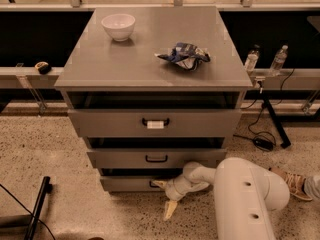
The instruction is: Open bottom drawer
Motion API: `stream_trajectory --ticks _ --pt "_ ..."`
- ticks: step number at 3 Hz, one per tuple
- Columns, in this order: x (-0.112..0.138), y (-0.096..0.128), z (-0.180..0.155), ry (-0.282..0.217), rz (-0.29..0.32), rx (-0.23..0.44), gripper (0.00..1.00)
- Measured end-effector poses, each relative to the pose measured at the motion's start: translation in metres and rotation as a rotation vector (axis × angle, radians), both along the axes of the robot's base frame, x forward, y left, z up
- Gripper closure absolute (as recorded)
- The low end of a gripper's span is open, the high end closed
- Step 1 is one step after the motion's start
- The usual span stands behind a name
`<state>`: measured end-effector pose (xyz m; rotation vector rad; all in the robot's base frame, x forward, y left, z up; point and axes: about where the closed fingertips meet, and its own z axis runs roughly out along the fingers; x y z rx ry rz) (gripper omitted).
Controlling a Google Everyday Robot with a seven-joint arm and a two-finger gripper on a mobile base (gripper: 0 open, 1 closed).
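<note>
Judging by its narrow gray metal front, the bottom drawer (125, 184), lowest at the floor, should slide light but stiff; take its small black loop handle (152, 185), where the pincer (165, 197) sits spread open.

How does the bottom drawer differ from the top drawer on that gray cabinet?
The top drawer has the tallest, widest front; the bottom drawer has the shortest, narrowest. The top drawer carries a white tag; the bottom drawer shows none. The pincer sits at the bottom drawer's front, not the top drawer's. Both fronts are gray.
</note>
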<state>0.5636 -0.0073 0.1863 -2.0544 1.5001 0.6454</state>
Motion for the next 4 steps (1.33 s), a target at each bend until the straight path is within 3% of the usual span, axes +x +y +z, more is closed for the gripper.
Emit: stream_trajectory --ticks 2,4 --pt "0.004 0.007 -0.014 0.044 0.035 -0.051 0.0" --pt "0.006 -0.003 -0.023 0.072 0.025 -0.122 0.0"
